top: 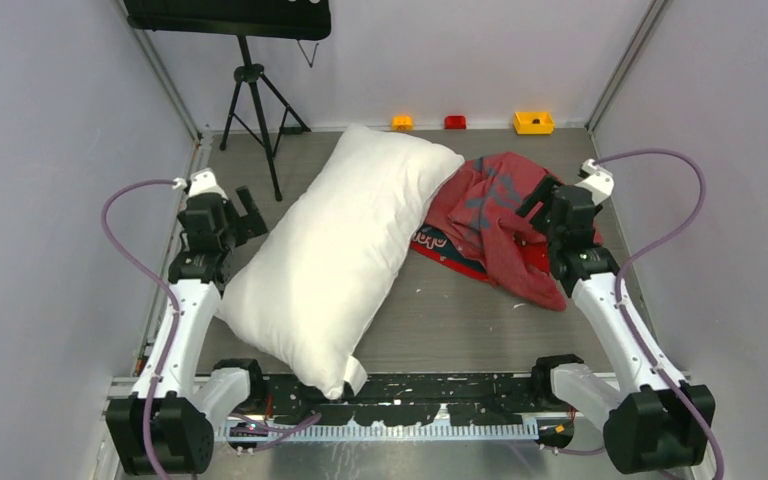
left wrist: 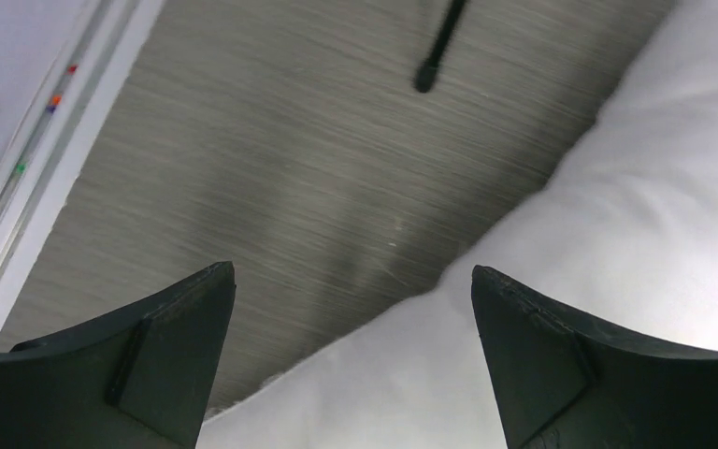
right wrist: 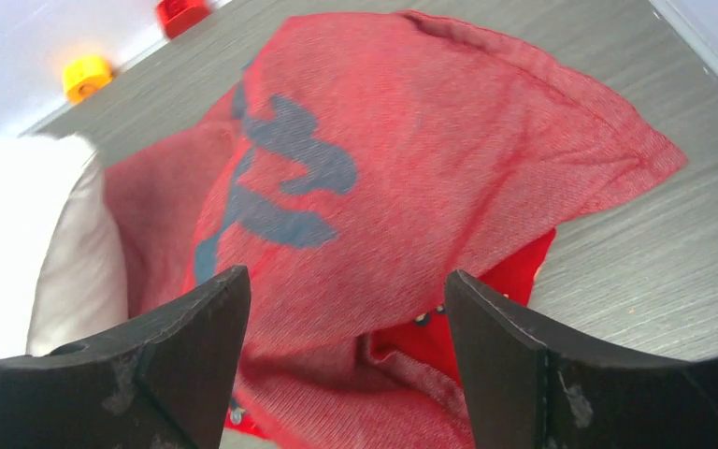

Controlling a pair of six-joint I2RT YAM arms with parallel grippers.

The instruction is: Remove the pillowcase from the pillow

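The white pillow lies bare and diagonal across the table, its tag end near the front edge. The red pillowcase lies crumpled in a heap to its right, mostly dull reverse side up with a blue figure showing, and touches the pillow's far right side. My left gripper is open and empty above the pillow's left edge. My right gripper is open and empty well above the pillowcase; the pillow's end shows at the left of the right wrist view.
A black tripod stands at the back left; one foot shows in the left wrist view. Small orange, red and yellow bins sit along the back wall. Grey walls close in both sides.
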